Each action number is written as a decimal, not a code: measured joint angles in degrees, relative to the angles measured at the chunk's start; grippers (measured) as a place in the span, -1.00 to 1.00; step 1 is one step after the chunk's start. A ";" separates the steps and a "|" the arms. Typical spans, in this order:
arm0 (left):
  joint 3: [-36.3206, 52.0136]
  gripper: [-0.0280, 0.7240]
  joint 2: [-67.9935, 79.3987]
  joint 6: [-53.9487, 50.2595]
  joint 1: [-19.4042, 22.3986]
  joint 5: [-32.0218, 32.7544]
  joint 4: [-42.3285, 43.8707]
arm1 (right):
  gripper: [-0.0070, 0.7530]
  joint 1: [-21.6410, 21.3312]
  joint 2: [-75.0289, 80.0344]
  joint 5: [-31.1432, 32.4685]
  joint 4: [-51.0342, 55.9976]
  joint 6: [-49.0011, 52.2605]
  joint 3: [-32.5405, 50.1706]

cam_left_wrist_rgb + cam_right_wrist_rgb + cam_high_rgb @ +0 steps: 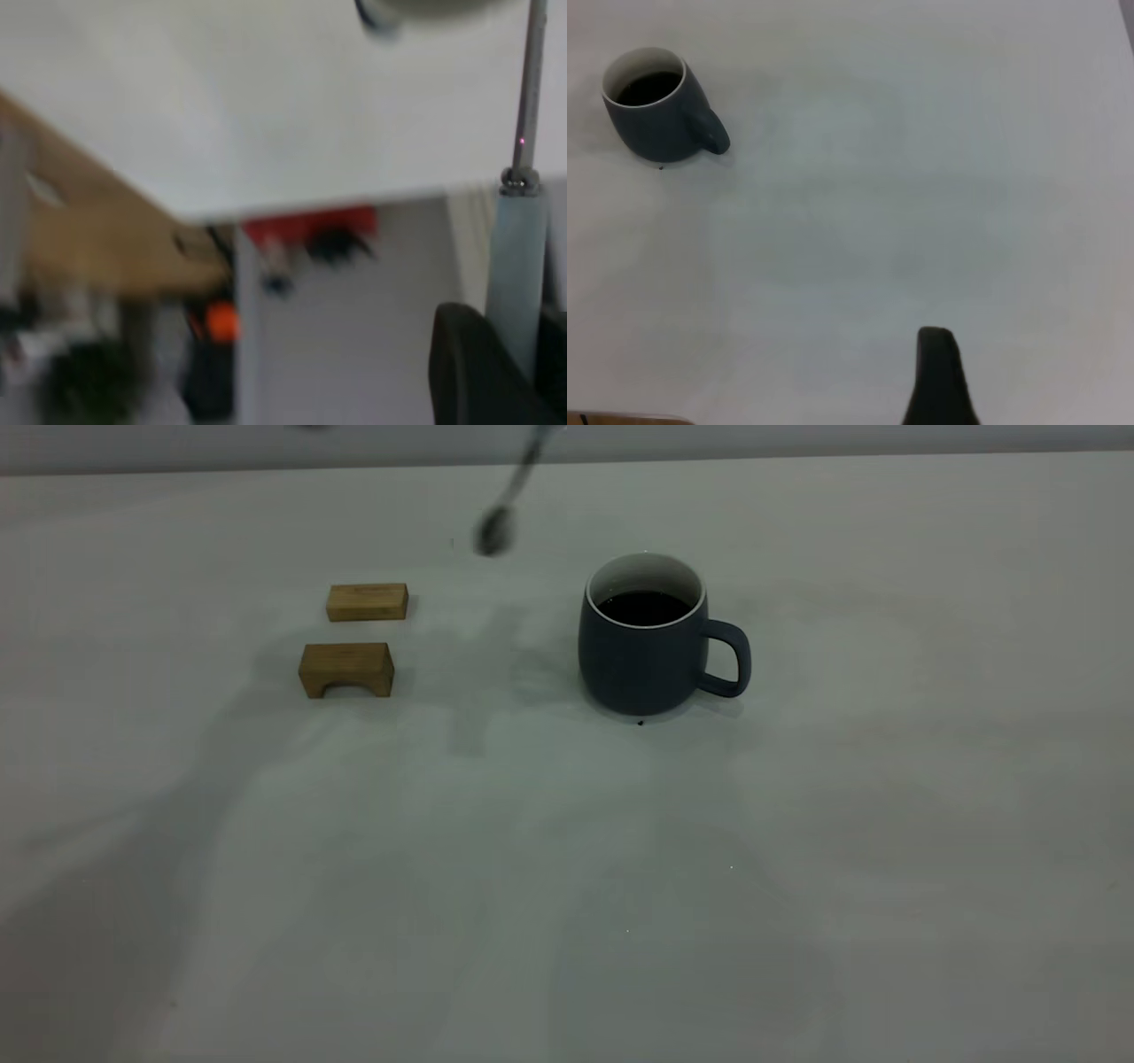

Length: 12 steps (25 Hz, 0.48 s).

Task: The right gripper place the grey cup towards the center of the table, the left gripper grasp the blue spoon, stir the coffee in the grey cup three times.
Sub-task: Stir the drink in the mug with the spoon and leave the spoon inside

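The grey cup (pixel 642 651) stands upright near the middle of the table (pixel 567 886), handle to the right, with dark coffee (pixel 644 607) inside. The blue spoon (pixel 496 527) hangs blurred in the air behind and to the left of the cup, bowl downward, clear of the rim. In the left wrist view my left gripper (pixel 518 354) is shut on the spoon's pale blue handle (pixel 518 257), and the metal neck (pixel 532 80) runs away from it. My right gripper (pixel 939 381) shows only a black part, far from the cup (pixel 656 115).
Two small tan wooden blocks lie left of the cup, a flat one (pixel 367 601) and an arched one (pixel 346 669) in front of it. A tiny dark speck (pixel 640 723) sits at the cup's base. The table's far edge (pixel 797 456) runs close behind.
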 joint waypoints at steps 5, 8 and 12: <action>-0.08 -0.52 5.22 0.51 0.00 -1.19 -14.98 | 0.58 -0.10 0.00 0.00 0.00 0.00 0.00; -0.08 -0.52 8.17 3.65 0.00 -1.95 -20.44 | 0.58 -0.10 0.00 0.00 0.00 0.00 0.00; -0.08 -0.52 11.48 8.67 0.00 -2.38 -23.96 | 0.58 -0.10 0.00 0.00 0.00 0.00 0.00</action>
